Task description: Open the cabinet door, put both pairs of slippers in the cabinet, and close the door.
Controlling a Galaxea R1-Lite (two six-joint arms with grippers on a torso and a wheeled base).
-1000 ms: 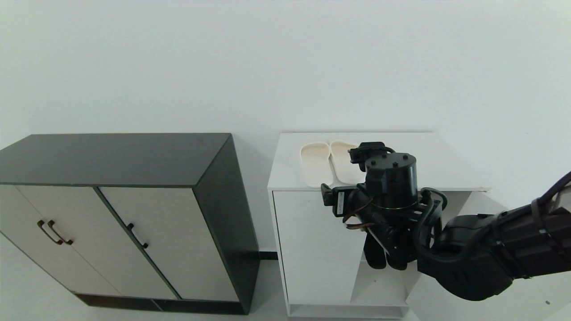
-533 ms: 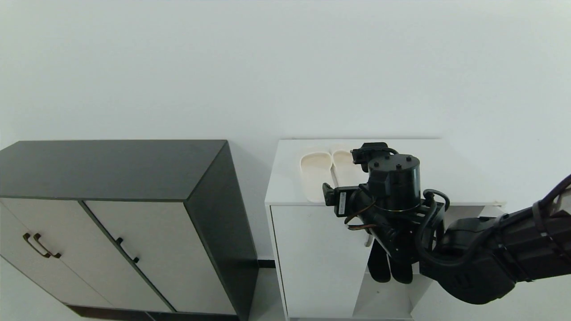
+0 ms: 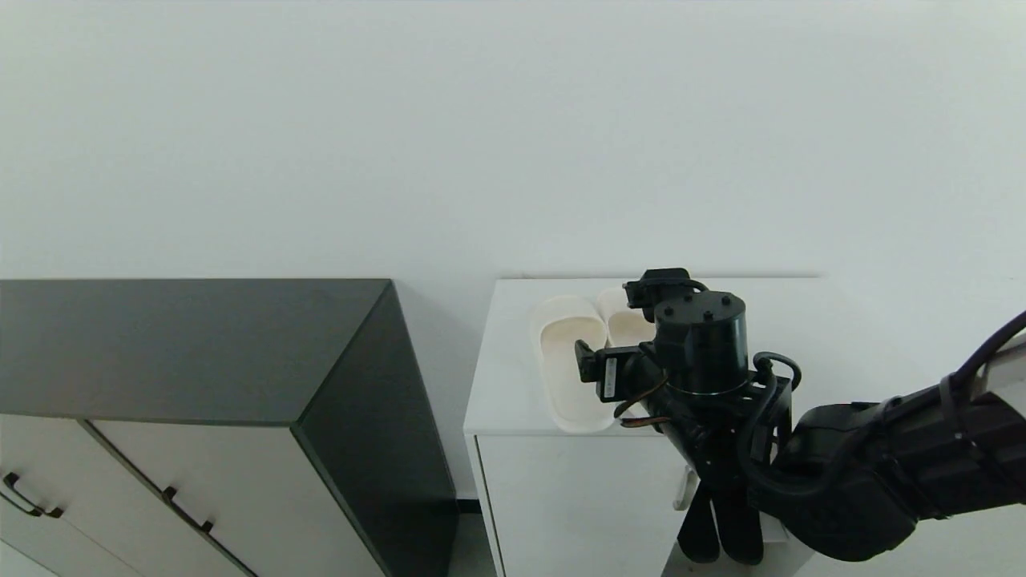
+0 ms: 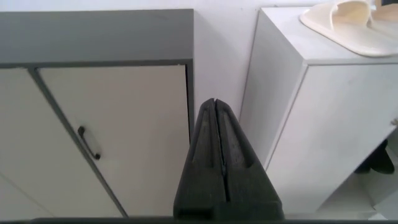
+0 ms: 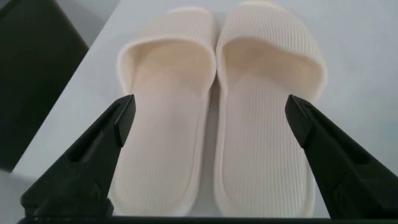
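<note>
- The right gripper (image 5: 210,104) is spread wide. Its two dark fingers (image 5: 93,162) stand far apart and hold nothing.
- It hangs over the pair of cream slippers (image 5: 168,155), which show in the gap between the fingers. As far as the right wrist view tells, neither finger touches them.
- The cream slippers lie side by side on top of the white stand (image 3: 513,385), soles down, inner edges touching, both pointing the same way.
- In the head view the slipper on the robot's left reaches close to the stand's front edge. The right arm (image 3: 850,465) covers part of the slipper on the robot's right.
- The left gripper (image 4: 215,109) is closed tight, finger against finger, with nothing between them.
- It sits about level with the top of the stand and faces the gap between the stand and the cabinet (image 3: 184,344), apart from both.
- The cabinet stands just beside the stand, on the robot's left, with a narrow gap between them. Its top and side are dark and its doors (image 4: 118,124) are pale.
- The doors are closed. The left wrist view shows a dark handle (image 4: 89,142) upright on one of them, near its edge.
- A plain pale wall (image 3: 513,120) rises behind the cabinet and the stand.
</note>
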